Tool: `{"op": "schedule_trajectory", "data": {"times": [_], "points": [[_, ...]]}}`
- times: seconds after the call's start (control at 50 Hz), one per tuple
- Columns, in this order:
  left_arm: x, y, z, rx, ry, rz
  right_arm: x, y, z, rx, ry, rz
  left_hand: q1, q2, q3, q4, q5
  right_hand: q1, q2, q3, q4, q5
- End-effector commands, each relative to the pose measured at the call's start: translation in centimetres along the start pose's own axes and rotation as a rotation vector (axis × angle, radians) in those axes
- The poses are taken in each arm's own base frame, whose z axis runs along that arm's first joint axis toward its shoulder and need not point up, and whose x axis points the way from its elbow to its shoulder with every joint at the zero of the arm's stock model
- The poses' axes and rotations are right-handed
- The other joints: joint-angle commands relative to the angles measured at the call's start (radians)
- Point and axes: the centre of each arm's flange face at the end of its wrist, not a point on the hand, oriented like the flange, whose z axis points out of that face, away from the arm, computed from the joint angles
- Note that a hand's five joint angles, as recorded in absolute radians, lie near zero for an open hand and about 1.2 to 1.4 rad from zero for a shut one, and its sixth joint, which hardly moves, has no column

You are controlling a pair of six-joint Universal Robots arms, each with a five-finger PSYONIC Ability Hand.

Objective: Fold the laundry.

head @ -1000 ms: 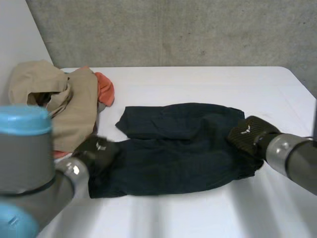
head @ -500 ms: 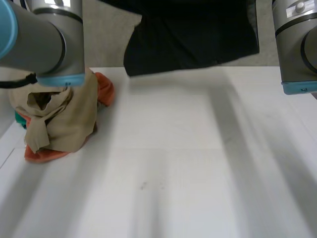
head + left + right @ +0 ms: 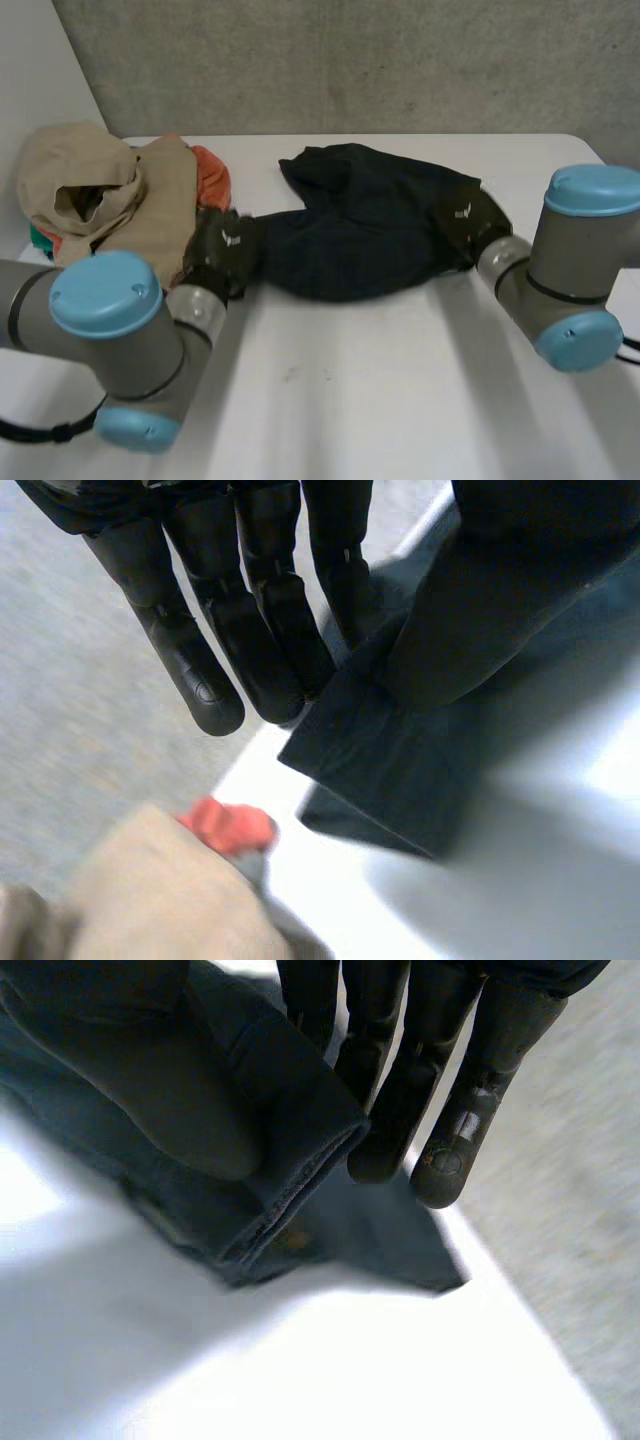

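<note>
A pair of dark navy shorts (image 3: pixel 365 225) lies bunched across the back half of the white table (image 3: pixel 380 390), sagging between my two hands. My left hand (image 3: pixel 225 250) is at the shorts' left end, next to the laundry pile. In the left wrist view, my left hand (image 3: pixel 250 630) pinches a hemmed edge of the dark cloth (image 3: pixel 400 770) between thumb and straight fingers. My right hand (image 3: pixel 470 222) is at the right end. In the right wrist view, my right hand (image 3: pixel 400 1080) pinches a folded hem of the shorts (image 3: pixel 300 1150) against the thumb.
A laundry pile sits at the table's back left: a beige garment (image 3: pixel 110 200) over an orange one (image 3: pixel 210 175), close beside my left hand. The beige cloth (image 3: pixel 160 900) and orange cloth (image 3: pixel 225 823) lie beyond my left fingertips. A grey wall (image 3: pixel 350 60) stands behind the table.
A second ago the shorts lay flat with a hand at each end. Both hands then lifted them high and have now brought them down, bunched, toward the table's back.
</note>
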Motion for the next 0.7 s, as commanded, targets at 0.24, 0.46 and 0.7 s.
{"op": "schedule_trajectory", "data": {"times": [0.24,0.46,0.7], "points": [[-0.3,-2.2,-14.0,-0.346,0.292,0.082,-1.8,1.1,-11.7,-0.441,-0.371,-0.090,0.263,0.199,0.201,0.195,0.252,0.425,0.226,0.209,0.206,0.233],[-0.1,-4.4,-14.1,-0.279,0.316,0.083,-0.9,2.5,-11.6,-0.437,-0.340,-0.138,-0.862,-0.926,-0.924,-0.930,-0.873,0.425,0.226,0.209,0.206,0.233],[-6.1,-4.9,-1.3,-0.010,0.023,-0.034,-0.7,2.5,-10.3,-0.367,-0.252,-0.084,-0.802,-0.866,-0.865,-0.871,-0.814,0.425,0.226,0.209,0.206,0.233]]}}
